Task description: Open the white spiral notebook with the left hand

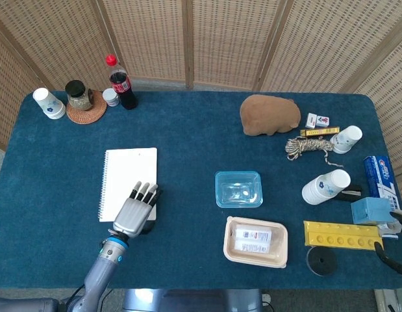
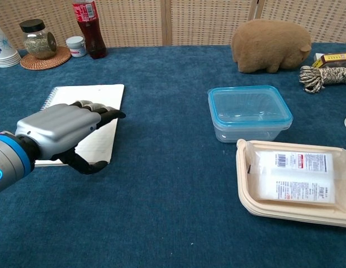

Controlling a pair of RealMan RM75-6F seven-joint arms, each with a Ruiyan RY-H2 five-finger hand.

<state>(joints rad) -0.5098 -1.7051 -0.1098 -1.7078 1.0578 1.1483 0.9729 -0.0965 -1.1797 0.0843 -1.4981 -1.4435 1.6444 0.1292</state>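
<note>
Head view: one notebook (image 1: 129,182), one left hand (image 1: 135,210).

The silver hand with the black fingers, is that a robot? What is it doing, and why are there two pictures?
Yes, it is a robot's left hand on a long arm. One picture looks down from the robot's head, the other looks out from its chest, so the same hand shows in both. It holds nothing; its fingers are stretched out over the near right corner of a white spiral notebook, which lies closed on the blue table. The robot is meant to open it. Also on the table are a brown plush animal, a clear box with a blue lid, a cola bottle, paper cups and a coil of rope. Only a bit of the right hand peeks in at the head picture's edge.
</note>
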